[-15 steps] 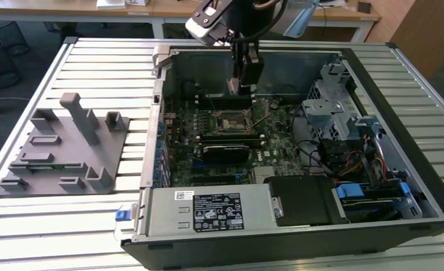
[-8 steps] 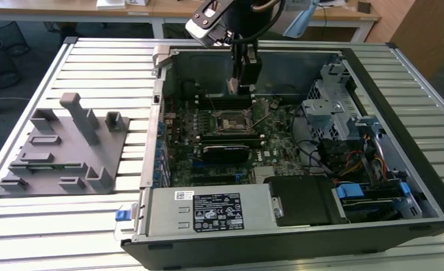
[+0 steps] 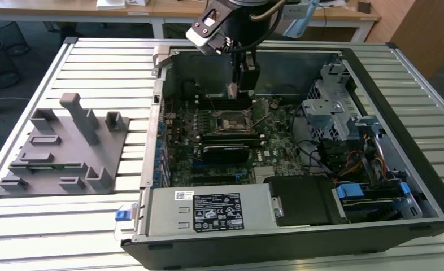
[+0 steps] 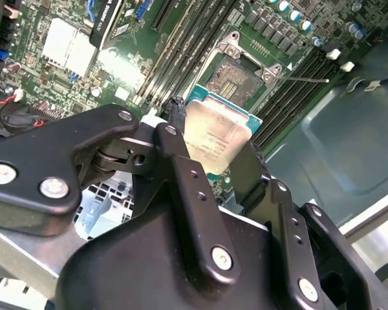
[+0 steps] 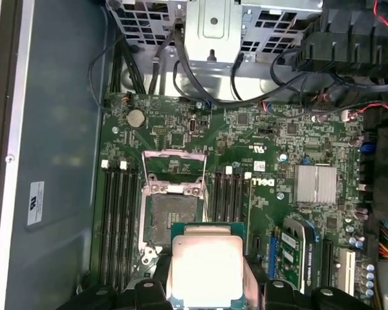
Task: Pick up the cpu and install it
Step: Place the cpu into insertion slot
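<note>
1. My end effector is pinching the cpu, a small flat square chip with a silvery metal top and a pale teal-edged rim. One black finger is pressed to each of two opposite edges.
2. In both wrist views the metal top of the cpu faces the cameras. The chip is held clear of the board and is not seated.
3. The black square motherboard socket is open, with its metal load plate swung back. In the first wrist view the cpu is just beside the socket and overlaps one of its corners in the picture.
4. In the exterior view my end effector hangs inside the open black computer case, over the green motherboard and near the socket.
5. The case lies on its side on a slatted metal table.
6. A grey plastic fixture tray sits on the table to the exterior view's left of the case, well apart from my end effector.
</note>
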`<state>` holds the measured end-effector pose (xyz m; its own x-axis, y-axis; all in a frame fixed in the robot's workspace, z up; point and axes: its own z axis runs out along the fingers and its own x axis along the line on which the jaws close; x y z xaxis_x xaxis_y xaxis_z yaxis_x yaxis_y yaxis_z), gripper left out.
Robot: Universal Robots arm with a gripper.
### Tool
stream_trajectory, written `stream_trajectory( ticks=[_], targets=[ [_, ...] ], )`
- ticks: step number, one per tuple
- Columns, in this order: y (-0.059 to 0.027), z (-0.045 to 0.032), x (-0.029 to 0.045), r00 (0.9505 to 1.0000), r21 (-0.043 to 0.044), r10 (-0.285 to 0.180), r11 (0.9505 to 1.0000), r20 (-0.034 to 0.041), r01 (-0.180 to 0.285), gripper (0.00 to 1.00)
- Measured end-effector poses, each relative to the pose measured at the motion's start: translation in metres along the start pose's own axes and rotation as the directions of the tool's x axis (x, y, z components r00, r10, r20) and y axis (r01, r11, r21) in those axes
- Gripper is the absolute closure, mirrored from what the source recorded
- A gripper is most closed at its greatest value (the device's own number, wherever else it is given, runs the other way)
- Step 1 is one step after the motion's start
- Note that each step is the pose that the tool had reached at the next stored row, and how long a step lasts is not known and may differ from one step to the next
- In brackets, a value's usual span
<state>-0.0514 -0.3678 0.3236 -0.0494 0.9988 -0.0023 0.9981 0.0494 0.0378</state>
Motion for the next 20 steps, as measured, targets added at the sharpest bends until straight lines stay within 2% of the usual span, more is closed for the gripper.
stream_trajectory(
  ticks=[6,12,20],
  targets=[
    [-0.0003,0.0107,0.0019,1.0000,0.0000,0.001,1.0000,0.0002,-0.001,0.47],
    [0.0000,0.0192,0.0137,1.0000,-0.0001,0.005,1.0000,0.0001,-0.005,0.47],
    [-0.0001,0.0282,0.0184,0.9996,0.0000,0.028,0.9996,0.0012,-0.028,0.47]
  ],
)
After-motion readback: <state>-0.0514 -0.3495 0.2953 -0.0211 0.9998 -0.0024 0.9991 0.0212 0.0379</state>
